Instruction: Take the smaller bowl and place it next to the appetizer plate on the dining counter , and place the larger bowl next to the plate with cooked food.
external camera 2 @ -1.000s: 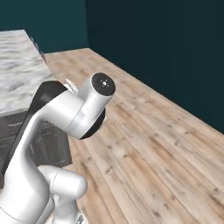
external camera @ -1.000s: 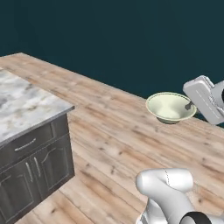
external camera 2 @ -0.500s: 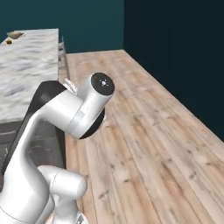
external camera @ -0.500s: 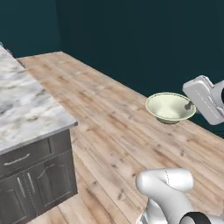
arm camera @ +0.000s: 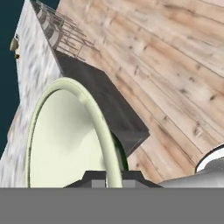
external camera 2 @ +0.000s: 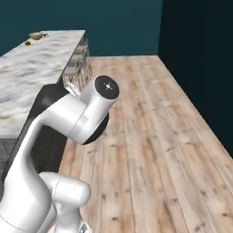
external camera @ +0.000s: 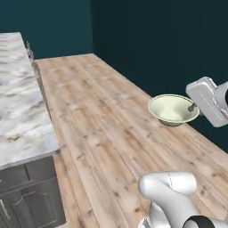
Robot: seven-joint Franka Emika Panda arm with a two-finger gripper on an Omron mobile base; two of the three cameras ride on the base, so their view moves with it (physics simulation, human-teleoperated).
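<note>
The gripper point(external camera: 192, 107) was clamped on the rim of the small cream-white bowl point(external camera: 173, 109); it hung above the wooden floor point(external camera: 111, 129), well apart from the white marble worktop point(external camera: 20, 107).

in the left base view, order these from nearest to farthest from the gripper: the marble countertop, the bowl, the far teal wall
1. bowl, held at its rim by the gripper, right side
2. marble countertop, across the floor on the left
3. far teal wall, top left

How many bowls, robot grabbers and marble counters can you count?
Bowls: 2, the pale bowl and a small one at the far end of the marble counter
Grippers: 1, the gripper, pinching the bowl's rim
Marble counters: 1, the marble counter
Total: 4
</note>
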